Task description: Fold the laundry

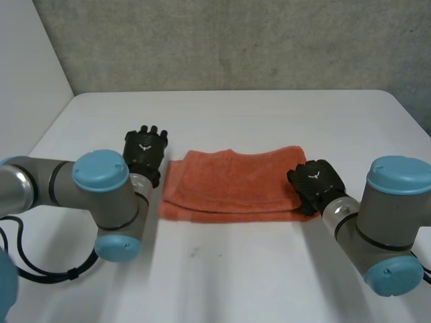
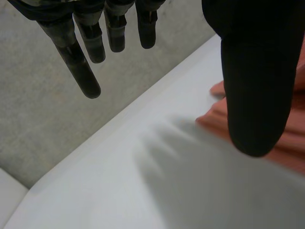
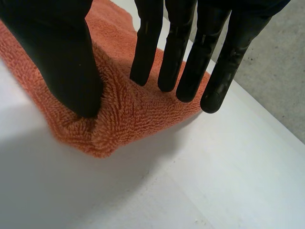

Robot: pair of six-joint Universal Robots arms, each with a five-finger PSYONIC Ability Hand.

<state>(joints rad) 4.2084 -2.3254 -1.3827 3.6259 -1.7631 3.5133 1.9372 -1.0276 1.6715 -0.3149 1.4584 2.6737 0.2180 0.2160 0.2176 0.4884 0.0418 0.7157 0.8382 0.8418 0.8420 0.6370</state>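
Orange towel (image 1: 232, 182), right robot hand (image 1: 315, 183) spread on corner; left robot hand (image 1: 145, 152) spread beside

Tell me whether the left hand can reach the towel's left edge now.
Probably yes: the left hand is open just beside the orange towel's left edge, with nothing between them.

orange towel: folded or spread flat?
Folded. Head view shows the orange towel in two layers, the upper edge set back from the lower along its near side.

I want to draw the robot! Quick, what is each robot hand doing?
Left robot hand: open, holding nothing.
Right robot hand: open, thumb on the orange towel.
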